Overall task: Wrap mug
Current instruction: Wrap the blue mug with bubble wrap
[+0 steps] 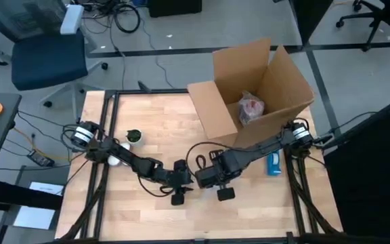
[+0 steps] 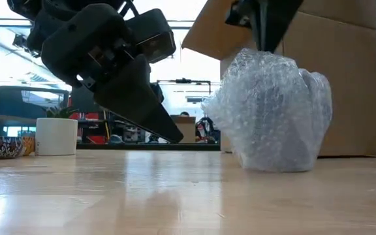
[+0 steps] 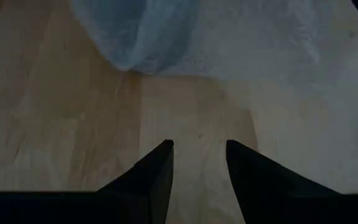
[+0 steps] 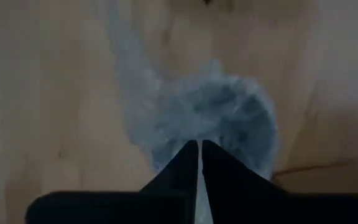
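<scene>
Wrapped mug (image 2: 273,114): a bundle of bubble wrap standing on the wooden surface (image 1: 154,129), near its middle and toward the 6 o'clock edge in the high view; the mug itself is hidden inside the wrap.
Right gripper (image 4: 199,149): straight above the bundle, its jaws pinched nearly together on a fold of wrap at the top.
Left gripper (image 3: 199,149): just beside the bundle at its 9 o'clock, tilted down toward the surface, its jaws a little apart and holding nothing.
Step in hand: judged to be gathering and closing the wrap over the top of the mug.
Doing it well: keep the right pinch on the gathered fold and pull straight up only lightly, so the bundle does not tip; bring the left jaws in low against the loose skirt of wrap to tuck it, not to push the mug.
Risk: the wrap is springy and may open again if the pinch lets go early.
Nearby: open cardboard box (image 1: 256,85) at 1 o'clock, small white plant pot (image 2: 56,136) at 9 o'clock, both well apart from the bundle.
</scene>
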Controlling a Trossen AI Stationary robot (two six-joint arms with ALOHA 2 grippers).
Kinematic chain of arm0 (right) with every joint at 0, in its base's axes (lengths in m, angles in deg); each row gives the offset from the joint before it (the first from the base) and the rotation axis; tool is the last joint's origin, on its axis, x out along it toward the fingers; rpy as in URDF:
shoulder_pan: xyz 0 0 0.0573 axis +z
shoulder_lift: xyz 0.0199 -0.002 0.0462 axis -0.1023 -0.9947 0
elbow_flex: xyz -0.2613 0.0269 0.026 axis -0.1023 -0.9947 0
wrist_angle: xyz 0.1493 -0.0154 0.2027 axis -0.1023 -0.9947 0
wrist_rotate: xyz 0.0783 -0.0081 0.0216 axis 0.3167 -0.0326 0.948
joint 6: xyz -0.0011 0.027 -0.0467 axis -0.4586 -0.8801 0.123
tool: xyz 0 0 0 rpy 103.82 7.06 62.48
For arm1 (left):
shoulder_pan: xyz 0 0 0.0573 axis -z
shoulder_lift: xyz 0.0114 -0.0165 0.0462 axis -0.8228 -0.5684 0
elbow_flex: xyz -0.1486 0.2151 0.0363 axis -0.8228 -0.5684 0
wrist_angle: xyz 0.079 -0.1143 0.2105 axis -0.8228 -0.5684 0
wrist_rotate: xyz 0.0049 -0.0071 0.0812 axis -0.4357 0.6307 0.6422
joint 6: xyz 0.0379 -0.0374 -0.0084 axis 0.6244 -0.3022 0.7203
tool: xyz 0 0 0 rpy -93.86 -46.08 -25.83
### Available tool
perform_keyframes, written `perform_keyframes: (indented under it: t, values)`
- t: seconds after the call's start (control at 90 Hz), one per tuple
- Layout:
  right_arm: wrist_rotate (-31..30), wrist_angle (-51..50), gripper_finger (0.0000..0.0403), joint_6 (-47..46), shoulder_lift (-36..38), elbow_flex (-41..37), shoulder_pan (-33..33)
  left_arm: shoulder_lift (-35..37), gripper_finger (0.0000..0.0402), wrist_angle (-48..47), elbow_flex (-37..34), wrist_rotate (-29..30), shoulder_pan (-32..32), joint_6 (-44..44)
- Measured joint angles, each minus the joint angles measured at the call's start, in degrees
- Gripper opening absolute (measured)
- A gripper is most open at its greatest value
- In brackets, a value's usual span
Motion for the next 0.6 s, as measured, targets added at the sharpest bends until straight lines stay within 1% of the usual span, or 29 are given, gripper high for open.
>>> perform_keyframes:
  t: [0.089,0.233,0.378,0.467,0.6]
  values:
    - [0.6,1.7,0.0000,1.4,0.0,0.0,0.4,0.0,0.0131,0.0,0.0,0.0,0.0,0.0]
    - [3.8,5.3,0.0000,2.7,0.0,0.0,0.3,0.0,0.0131,0.0,0.0,0.0,0.0,0.0]
    - [4.5,6.7,0.0000,3.2,0.0,0.0,0.3,0.0,0.0131,0.0,0.0,0.0,0.0,0.0]
    - [5.0,8.6,0.0000,3.2,0.1,-2.1,0.3,0.0,0.0131,-0.1,0.0,0.0,0.0,0.0]
    - [4.8,8.3,0.0000,2.3,0.0,-5.3,-0.5,0.0,0.0131,0.0,0.0,0.0,0.0,0.0]
